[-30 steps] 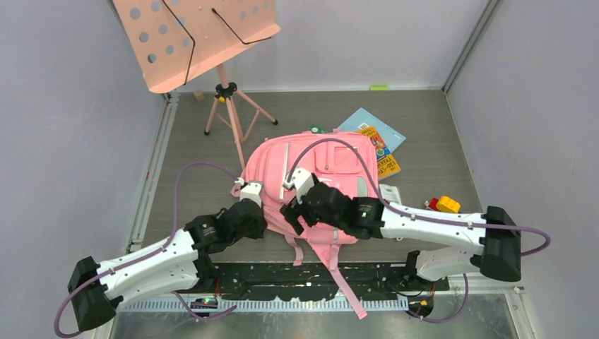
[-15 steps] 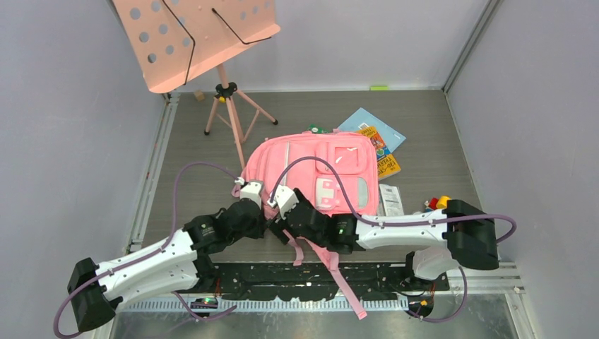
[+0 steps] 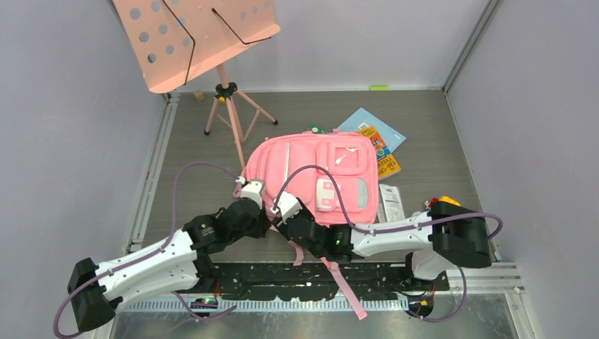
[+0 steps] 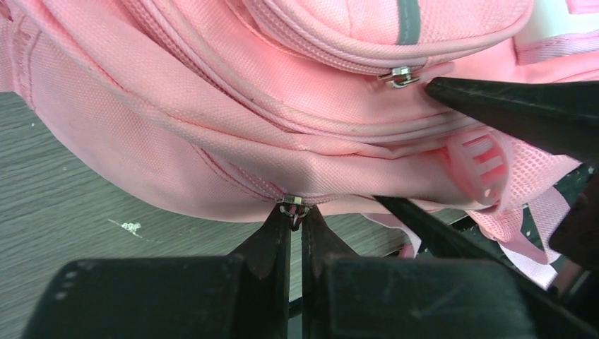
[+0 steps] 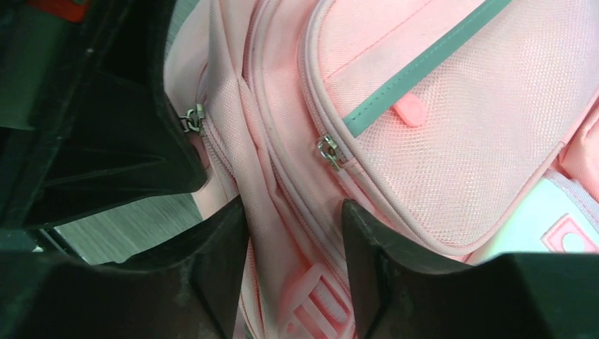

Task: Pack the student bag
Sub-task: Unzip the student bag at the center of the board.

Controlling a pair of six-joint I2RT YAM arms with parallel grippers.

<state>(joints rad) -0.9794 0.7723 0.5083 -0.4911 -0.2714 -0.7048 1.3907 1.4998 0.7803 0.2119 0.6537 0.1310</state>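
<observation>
The student bag (image 3: 314,176) is a large pink backpack lying flat on the table, front pockets up, straps trailing toward the near edge. My left gripper (image 3: 263,210) is at its near left corner. In the left wrist view this gripper (image 4: 297,217) is shut on a small metal zipper pull (image 4: 294,207) of the main zip. My right gripper (image 3: 284,217) is right beside it. In the right wrist view it (image 5: 293,226) is open, its fingers (image 5: 226,240) straddling the bag's side fabric (image 5: 282,176) and a pink buckle. A second zipper pull (image 5: 327,151) lies on the front pocket.
A blue book (image 3: 364,121) and an orange book (image 3: 388,164) lie at the bag's far right corner. A white packet (image 3: 390,200) and a yellow and red toy (image 3: 445,201) lie right of the bag. A salmon-pink music stand (image 3: 198,35) on a tripod (image 3: 229,116) stands at far left.
My right arm has come down, lowering its gripper at the bag's near left corner beside the left gripper. The left arm has stayed still.
</observation>
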